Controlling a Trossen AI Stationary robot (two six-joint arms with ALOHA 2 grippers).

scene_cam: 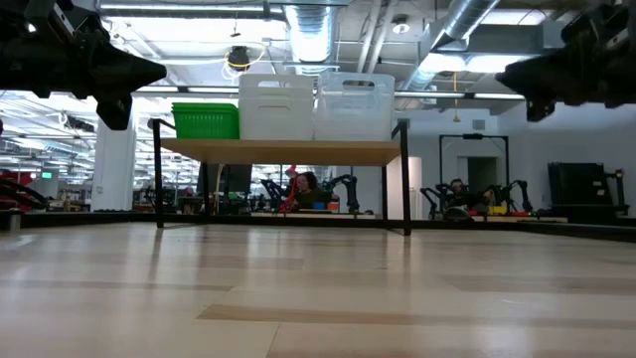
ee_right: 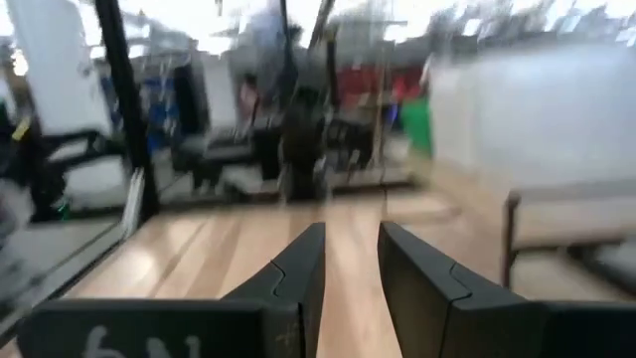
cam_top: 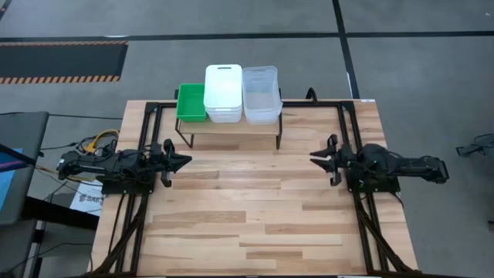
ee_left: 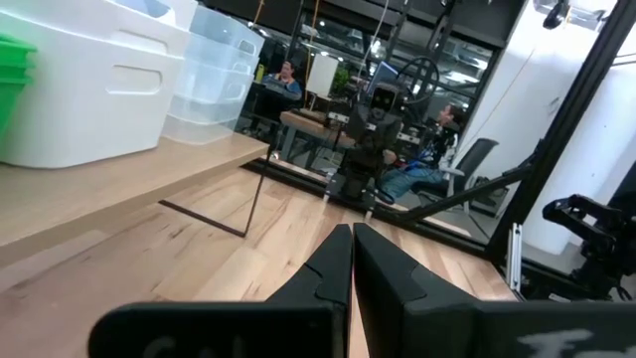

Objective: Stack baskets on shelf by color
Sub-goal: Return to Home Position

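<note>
On the shelf (cam_top: 231, 130) at the table's far edge stand three stacks of baskets side by side: green (cam_top: 191, 103) at the left, white (cam_top: 223, 93) in the middle, clear (cam_top: 260, 94) at the right. Their bottoms rest on the shelf board (scene_cam: 283, 151). My left gripper (cam_top: 187, 161) hovers shut above the table's left side and points level toward the right. My right gripper (cam_top: 312, 157) hovers at the right side and points toward the left; it is partly open, with a small gap between its fingers (ee_right: 298, 261). Neither holds anything.
Black frame rails (cam_top: 347, 139) run along the table's left, right and far sides. Thin black legs (scene_cam: 405, 179) carry the shelf. The wooden tabletop (cam_top: 247, 208) stretches between the arms. Cables (cam_top: 96, 143) lie left of the table, and people sit in the room beyond.
</note>
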